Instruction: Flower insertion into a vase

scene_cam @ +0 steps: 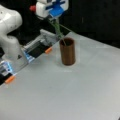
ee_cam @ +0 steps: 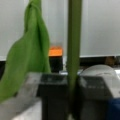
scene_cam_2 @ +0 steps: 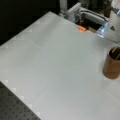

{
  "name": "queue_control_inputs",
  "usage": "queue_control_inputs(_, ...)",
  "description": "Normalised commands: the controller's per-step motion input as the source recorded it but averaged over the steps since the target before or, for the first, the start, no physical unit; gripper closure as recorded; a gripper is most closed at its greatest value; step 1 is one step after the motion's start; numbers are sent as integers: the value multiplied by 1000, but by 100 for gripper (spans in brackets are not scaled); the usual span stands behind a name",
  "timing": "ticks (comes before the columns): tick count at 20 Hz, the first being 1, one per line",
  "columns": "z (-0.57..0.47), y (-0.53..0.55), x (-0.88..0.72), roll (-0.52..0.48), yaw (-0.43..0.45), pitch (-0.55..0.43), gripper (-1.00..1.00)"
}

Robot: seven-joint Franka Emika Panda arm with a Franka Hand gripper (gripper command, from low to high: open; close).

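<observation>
- Your dark gripper fingers (ee_cam: 53, 92) are pressed in on the slim green flower stem (ee_cam: 74, 45) from both sides in the wrist view, so the flower is clamped between them.
- Beside that stem, on the wrist view's left, you see a broad green leaf (ee_cam: 30, 55) hanging folded, close to the stem but apart from it along most of its length.
- Your white and blue gripper (scene_cam: 56, 15) sits at a front view's top, above and a little to the left of the vase.
- From the gripper the stem (scene_cam: 58, 28) slants down to the right, and its lower end is already inside the mouth of the dark-brown upright cylindrical vase (scene_cam: 67, 51).
- The vase stands upright on the pale grey flat table (scene_cam: 75, 92); in a front view it shows at the right edge (scene_cam_2: 112, 63), with thin stem ends just visible within its rim.
- Behind the table you can see the white robot base (scene_cam: 11, 37) and small orange clamps (scene_cam: 48, 50) at the table's edge.
</observation>
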Motion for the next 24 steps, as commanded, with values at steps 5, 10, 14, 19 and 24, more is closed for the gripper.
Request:
queue_control_inputs(5, -75, 14, -328, 241, 16, -36, 100)
queue_control_inputs(10, -106, -48, -231, 208, 33, 24, 100)
queue_control_inputs(14, -129, -88, -194, 193, 49, 29, 100)
queue_control_inputs(19, -46, -180, -159, 206, 46, 194, 100)
queue_control_inputs(24, 9, -151, -27, 206, 15, 317, 100)
